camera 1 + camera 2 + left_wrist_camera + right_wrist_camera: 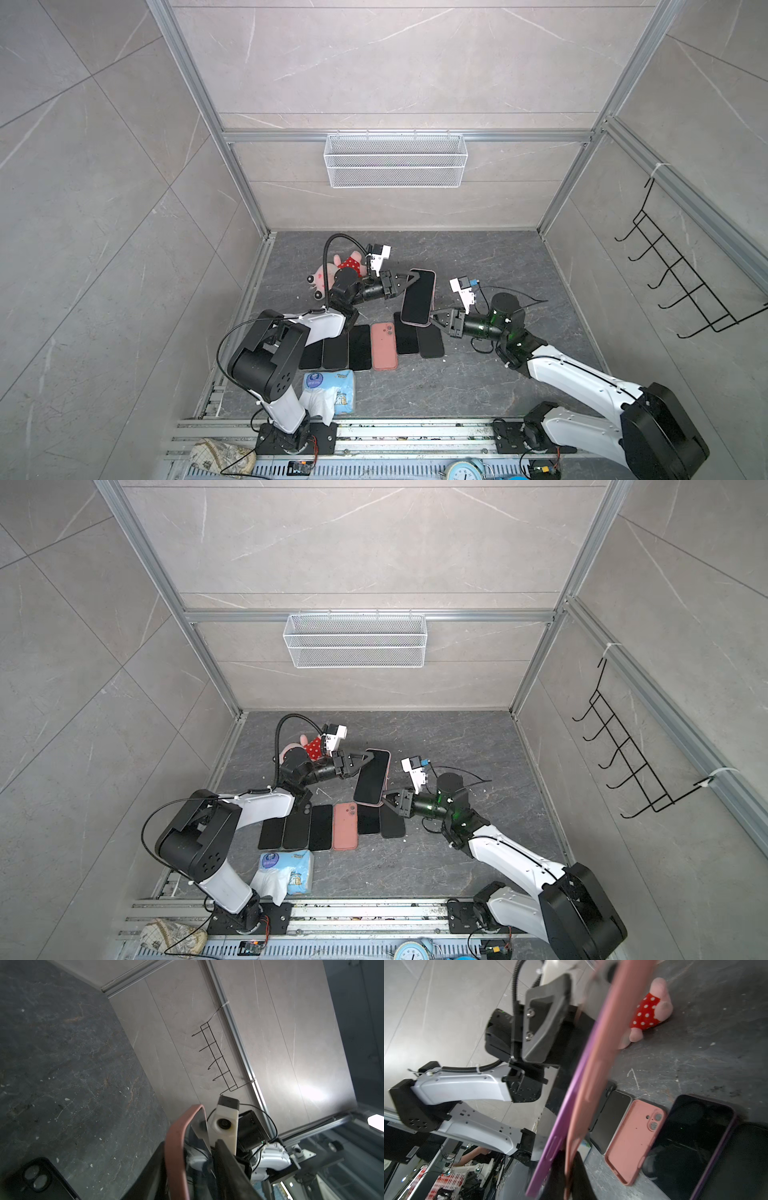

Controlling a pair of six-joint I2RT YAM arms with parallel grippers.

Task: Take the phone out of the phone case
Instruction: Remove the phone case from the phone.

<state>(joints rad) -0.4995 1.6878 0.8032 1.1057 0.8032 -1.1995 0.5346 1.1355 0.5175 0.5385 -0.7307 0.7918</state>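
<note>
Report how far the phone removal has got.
Done: the phone is held clear of the table, and the right wrist view shows its purple edge parted from the pink case. In hand: right claw shut on the case's lip; left claw open at the far end. Left: pull the phone fully free.

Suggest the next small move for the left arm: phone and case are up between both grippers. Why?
Probably close the left gripper on the purple phone alone at its far end. The right gripper pinches the pink case by its lip, where the phone's edge stands clear of it, and the left jaws stand apart. Gripped separately, the two could be pulled apart.
</note>
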